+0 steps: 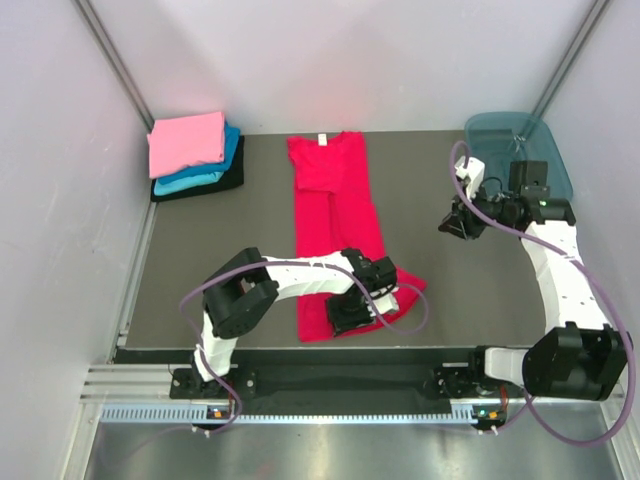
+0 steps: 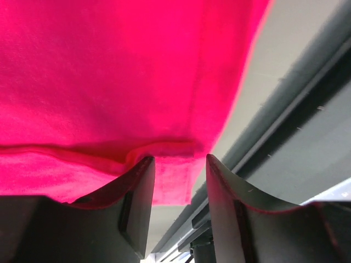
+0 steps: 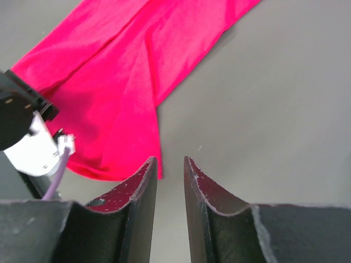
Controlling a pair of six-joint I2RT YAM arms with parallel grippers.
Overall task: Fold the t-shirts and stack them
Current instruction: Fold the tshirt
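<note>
Folding the bright crimson-red soft fabric t-shirt (image 1: 335, 230), judged as the step in hand. Lying lengthwise down the middle of the dark grey table mat (image 1: 220, 250), collar at the far end, sides already narrowed to a long strip, one flap splaying out at the near right. Working the near hem with the left gripper (image 2: 180, 189): jaws spread, a fold of red hem sitting in the gap, not yet pinched. Hovering the right gripper (image 3: 170, 175) above bare mat to the right of the shirt, jaws parted a little and holding nothing.

Waiting at the far left corner: the folded stack of the light pink t-shirt (image 1: 187, 143), the turquoise blue t-shirt (image 1: 200, 175) and the black t-shirt (image 1: 205, 186).

Calling next, by judgement, for closing on the hem, then lifting and carrying it toward the collar.

Showing only in the top view: the whole strip, the stack, and the translucent teal plastic tub (image 1: 520, 135) behind the right arm. Showing only in the left wrist view: the hem between the jaws. Showing only in the right wrist view: the narrow gap at the right gripper.
</note>
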